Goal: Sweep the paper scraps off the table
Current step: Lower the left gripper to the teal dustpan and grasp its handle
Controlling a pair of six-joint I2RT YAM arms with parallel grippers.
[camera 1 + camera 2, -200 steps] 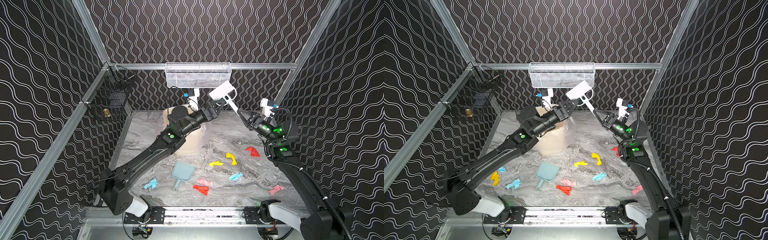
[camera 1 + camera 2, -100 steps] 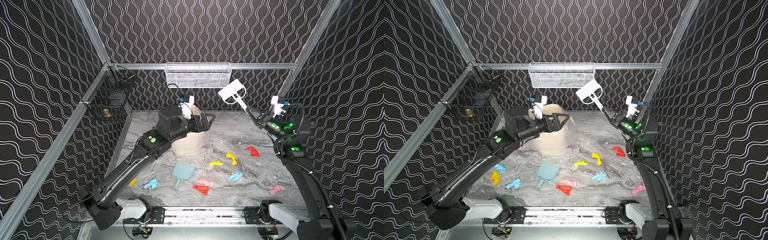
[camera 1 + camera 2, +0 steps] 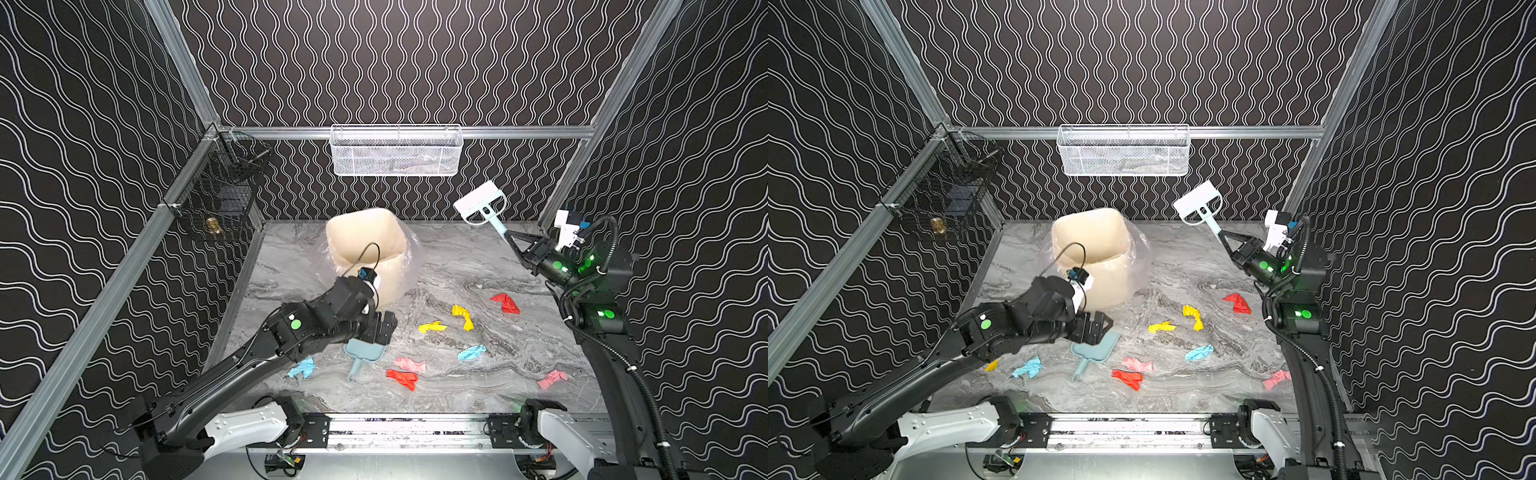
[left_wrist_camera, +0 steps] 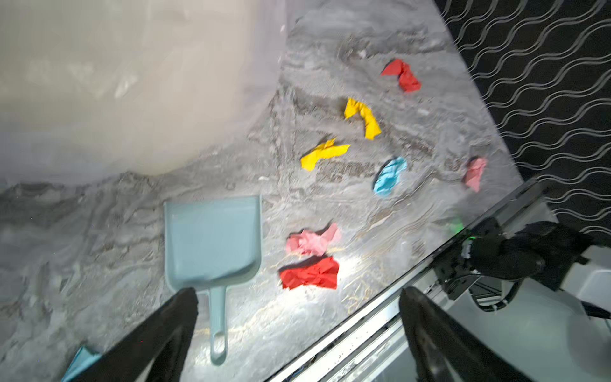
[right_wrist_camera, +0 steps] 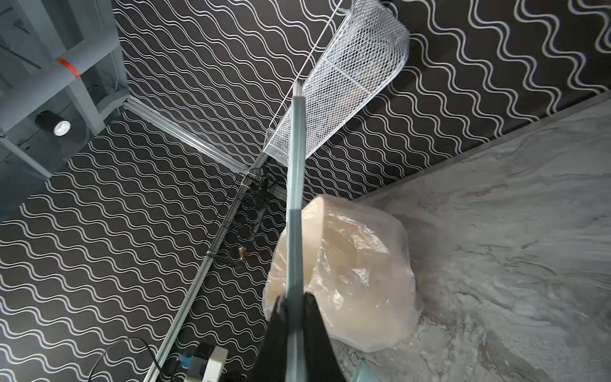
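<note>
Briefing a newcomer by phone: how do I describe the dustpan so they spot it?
Find the cream bin on the grey marble table. In front lies a pale blue plastic dustpan, handle pointing away from the bin. Unlike the crumpled paper scraps around it, it is smooth and flat.

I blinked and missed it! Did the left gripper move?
Yes. The left gripper dropped from near the white basket on the back wall, forward and down to well above the dustpan.
</note>
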